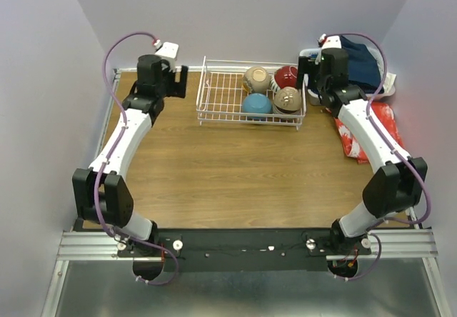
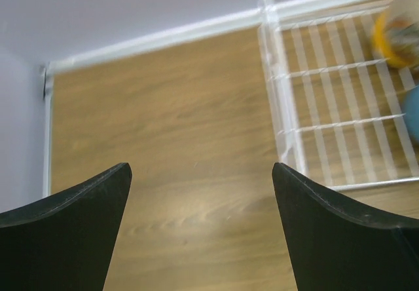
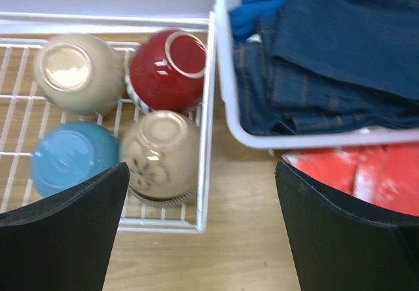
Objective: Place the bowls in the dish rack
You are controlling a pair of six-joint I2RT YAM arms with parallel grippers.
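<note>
Four bowls (image 1: 256,105) inverted, packed in right end of dish rack (image 1: 202,96). Left gripper (image 2: 201,173) over table (image 2: 163,107) beside rack, fingers apart, empty. Right gripper (image 3: 201,173) likewise apart, above rack's right edge. No other bowl visible. Likely best: next bowl inverted into left cells, released low.

A white plastic basket (image 3: 314,139) heaped with folded blue jeans (image 3: 340,48) sits at the far right corner of the wooden desk (image 1: 235,167), a red plastic bag (image 3: 366,179) just beside it.
</note>
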